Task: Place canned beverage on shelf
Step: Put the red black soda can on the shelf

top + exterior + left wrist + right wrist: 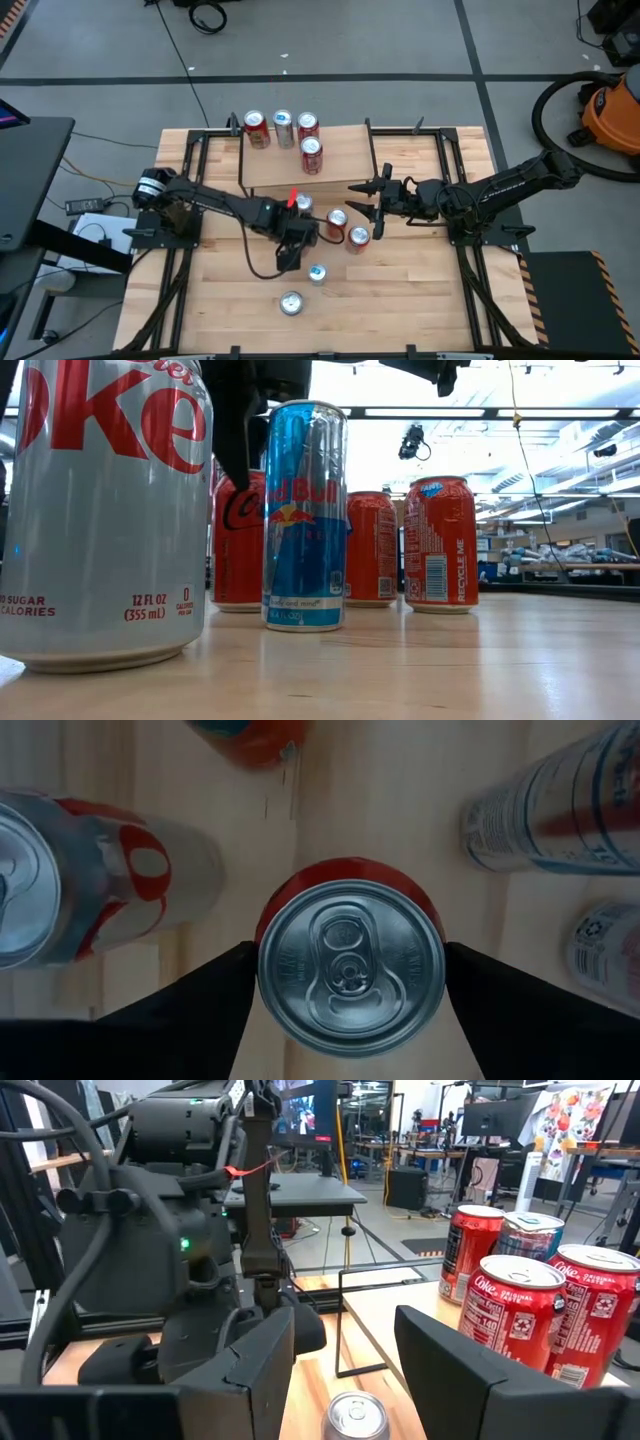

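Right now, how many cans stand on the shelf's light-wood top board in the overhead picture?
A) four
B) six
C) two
A: the high view shows four cans on the shelf: three in a row at its far edge and a fourth can just in front of them; the other cans stand on the table.

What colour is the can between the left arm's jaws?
Red with a silver top, clearest in the left wrist view.

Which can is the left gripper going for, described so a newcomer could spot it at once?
On the wooden tabletop, in front of the shelf, find the left gripper. The red can stands upright between its fingers. Unlike the other cans nearby, it alone has a dark finger on either side.
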`<state>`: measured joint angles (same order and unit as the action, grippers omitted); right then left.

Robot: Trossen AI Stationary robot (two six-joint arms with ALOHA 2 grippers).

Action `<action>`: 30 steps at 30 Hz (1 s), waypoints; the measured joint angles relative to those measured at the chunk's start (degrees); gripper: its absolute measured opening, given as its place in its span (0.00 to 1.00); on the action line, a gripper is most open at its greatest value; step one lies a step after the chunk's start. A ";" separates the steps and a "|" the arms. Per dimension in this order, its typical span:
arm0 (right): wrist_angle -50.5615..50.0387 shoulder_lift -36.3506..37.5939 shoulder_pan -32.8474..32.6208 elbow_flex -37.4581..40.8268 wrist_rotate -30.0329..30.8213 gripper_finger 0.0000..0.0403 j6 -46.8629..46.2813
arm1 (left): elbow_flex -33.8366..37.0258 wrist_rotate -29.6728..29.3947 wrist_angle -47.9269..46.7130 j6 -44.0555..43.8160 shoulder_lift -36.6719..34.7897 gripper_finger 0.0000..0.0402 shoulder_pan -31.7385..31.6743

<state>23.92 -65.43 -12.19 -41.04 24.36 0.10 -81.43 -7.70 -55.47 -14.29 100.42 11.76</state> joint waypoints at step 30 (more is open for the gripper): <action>-0.02 -0.07 0.00 0.00 0.00 0.46 -0.13 | -0.88 -0.07 -4.44 -13.29 0.20 0.99 -3.53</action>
<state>23.90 -65.49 -12.19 -41.04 24.36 -0.03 -82.31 -7.77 -59.91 -27.57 100.62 8.23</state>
